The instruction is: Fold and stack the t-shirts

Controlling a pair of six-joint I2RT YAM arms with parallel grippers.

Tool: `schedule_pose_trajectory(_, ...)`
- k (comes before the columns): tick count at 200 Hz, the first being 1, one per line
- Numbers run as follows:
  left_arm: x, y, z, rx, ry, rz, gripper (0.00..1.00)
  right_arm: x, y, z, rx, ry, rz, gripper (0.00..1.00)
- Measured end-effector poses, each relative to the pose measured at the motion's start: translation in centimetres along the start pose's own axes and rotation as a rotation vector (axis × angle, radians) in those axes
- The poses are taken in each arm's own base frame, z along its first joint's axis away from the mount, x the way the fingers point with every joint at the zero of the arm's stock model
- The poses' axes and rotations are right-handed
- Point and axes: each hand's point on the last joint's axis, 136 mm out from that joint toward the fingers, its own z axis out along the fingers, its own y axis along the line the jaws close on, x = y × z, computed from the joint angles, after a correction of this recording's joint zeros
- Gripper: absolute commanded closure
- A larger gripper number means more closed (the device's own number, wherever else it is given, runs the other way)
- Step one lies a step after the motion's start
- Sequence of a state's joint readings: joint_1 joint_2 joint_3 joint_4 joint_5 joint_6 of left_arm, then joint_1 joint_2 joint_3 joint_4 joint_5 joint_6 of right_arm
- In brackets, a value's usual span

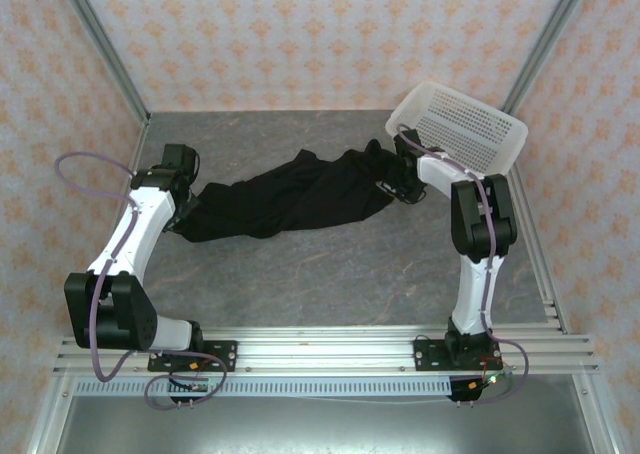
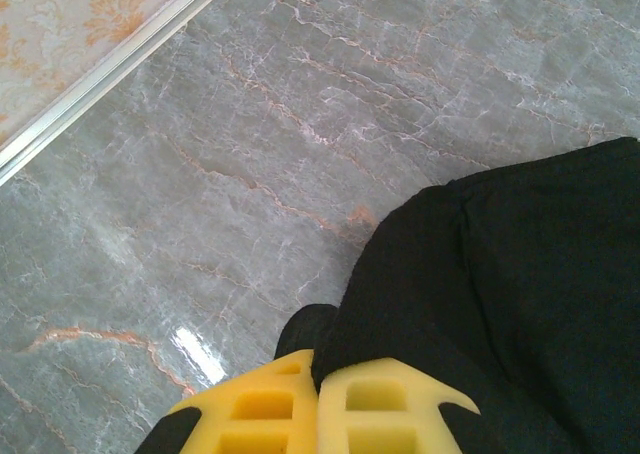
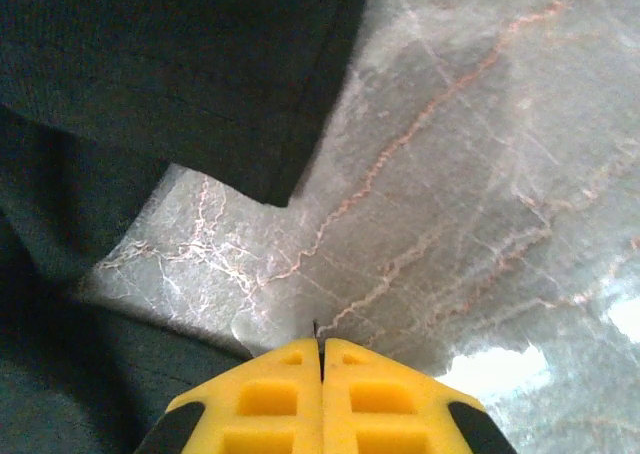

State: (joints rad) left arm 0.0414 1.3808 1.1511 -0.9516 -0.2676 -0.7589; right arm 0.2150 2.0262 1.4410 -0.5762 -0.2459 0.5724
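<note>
A plain black t-shirt (image 1: 290, 199) lies stretched and bunched across the middle of the grey marble table, with no print showing. My left gripper (image 1: 183, 211) is at its left end. In the left wrist view the yellow pads (image 2: 270, 404) of that gripper (image 2: 318, 366) are shut on a fold of the black cloth (image 2: 500, 294). My right gripper (image 1: 398, 188) is at the shirt's right end. Its pads (image 3: 260, 399) are pressed together at the gripper tip (image 3: 321, 346), with a thin dark sliver of cloth between them. More black cloth (image 3: 150, 74) lies above and to the left.
A white perforated basket (image 1: 455, 124) stands tilted at the back right, just behind the right arm. Patterned walls with metal rails close off the left, back and right. Bare table (image 1: 330, 274) lies between the shirt and the arm bases.
</note>
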Motion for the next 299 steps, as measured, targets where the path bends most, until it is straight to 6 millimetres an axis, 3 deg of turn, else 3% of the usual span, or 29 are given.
schedule_pose_trajectory(23,0.0,-0.2,0.0,0.008,0.002,-0.002,1.0,-0.7,0.2,-2.8,-0.01,-0.049,0.014,1.0)
schedule_pose_trajectory(66,0.3,-0.4,0.0,0.024,0.018,-0.003,1.0,-2.1,0.4,-12.7,-0.046,-0.191,0.023,1.0)
schedule_pose_trajectory(93,0.2,-0.5,-0.4,0.039,0.015,-0.008,1.0,-0.9,-1.9,-17.1,-0.001,-0.227,0.04,1.0)
schedule_pose_trajectory(122,0.2,-0.6,-1.3,0.071,0.004,-0.014,1.0,2.3,-6.3,-19.1,0.093,-0.206,0.071,1.0)
schedule_pose_trajectory(155,0.3,-0.5,-2.5,0.098,-0.012,-0.008,1.0,6.6,-11.2,-18.7,0.203,-0.144,0.107,1.0)
schedule_pose_trajectory(186,1.0,0.1,-3.4,0.115,-0.024,-0.005,1.0,11.6,-16.1,-15.4,0.318,-0.026,0.153,1.0)
schedule_pose_trajectory(212,2.4,0.8,-3.0,0.1,-0.005,0.01,1.0,14.4,-19.2,-13.0,0.428,0.059,0.179,0.79)
schedule_pose_trajectory(232,3.7,1.0,-2.7,0.087,0.011,0.033,1.0,14.5,-19.6,-12.5,0.455,0.063,0.192,0.52)
schedule_pose_trajectory(241,4.1,1.2,-2.5,0.082,0.016,0.037,1.0,14.3,-19.5,-12.5,0.451,0.052,0.202,0.47)
schedule_pose_trajectory(299,4.9,1.7,-2.2,0.063,0.022,0.041,1.0,12.8,-17.7,-12.9,0.362,-0.013,0.212,0.49)
